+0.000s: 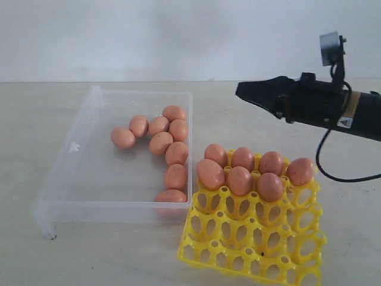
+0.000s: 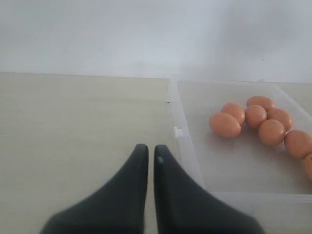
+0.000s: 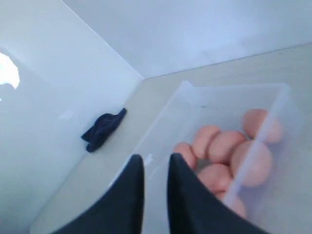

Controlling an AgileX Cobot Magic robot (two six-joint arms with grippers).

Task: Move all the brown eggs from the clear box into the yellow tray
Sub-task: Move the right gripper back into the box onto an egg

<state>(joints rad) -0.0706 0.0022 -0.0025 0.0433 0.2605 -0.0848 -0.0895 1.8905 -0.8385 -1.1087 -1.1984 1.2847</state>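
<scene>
My gripper (image 3: pixel 156 160) points toward the clear box (image 3: pixel 163 122), its two dark fingers (image 3: pixel 130 195) a little apart with nothing between them. Past my tips, blurred brown eggs (image 3: pixel 219 146) lie clustered inside the box, touching one another. A dark crumpled thing (image 3: pixel 104 127) lies at the foot of the pale wall (image 3: pixel 58 87), well apart from the box.

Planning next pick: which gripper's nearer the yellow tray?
Right. The right gripper hangs raised by the yellow tray; left gripper sits outside the clear box, across it from the tray.
</scene>
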